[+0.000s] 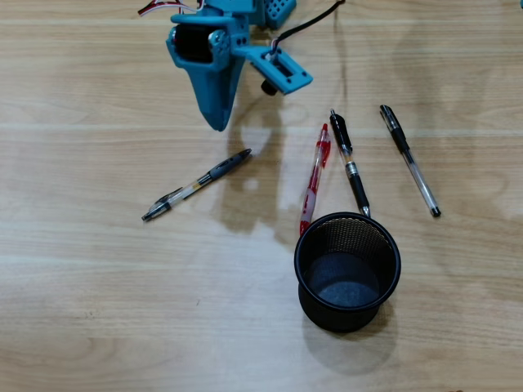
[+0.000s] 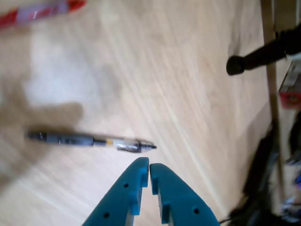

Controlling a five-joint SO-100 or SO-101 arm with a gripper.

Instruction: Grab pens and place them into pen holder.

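Overhead view is showing the pen holder (image 1: 347, 271), a round black wire-mesh cup with a solid rim, standing upright on the wooden table (image 1: 82, 286) toward the lower right. Looking into its open mouth, only its dark floor is showing; no pen is lying inside it.

All four pens are lying flat on the table outside the cup. The red and clear pen (image 1: 314, 178) is lying just above the cup's upper left rim, its lower end reaching close to that rim. Right beside it, the middle black pen (image 1: 349, 163) is running down to the cup's upper rim, its lower tip seeming to meet the rim. The right black pen (image 1: 409, 159) is lying apart, to the upper right of the cup, slanting down to the right. The left black pen (image 1: 197, 184) is lying well to the left of the cup, slanting from lower left to upper right, its clear barrel showing between black sections.

The teal gripper (image 1: 219, 122) is hanging at the top of the overhead view, above the left black pen. In the wrist view, the gripper (image 2: 149, 165) is showing its two fingers pressed together at the tips with nothing between them, and the left black pen (image 2: 89, 140) is lying just beyond them, not touched.
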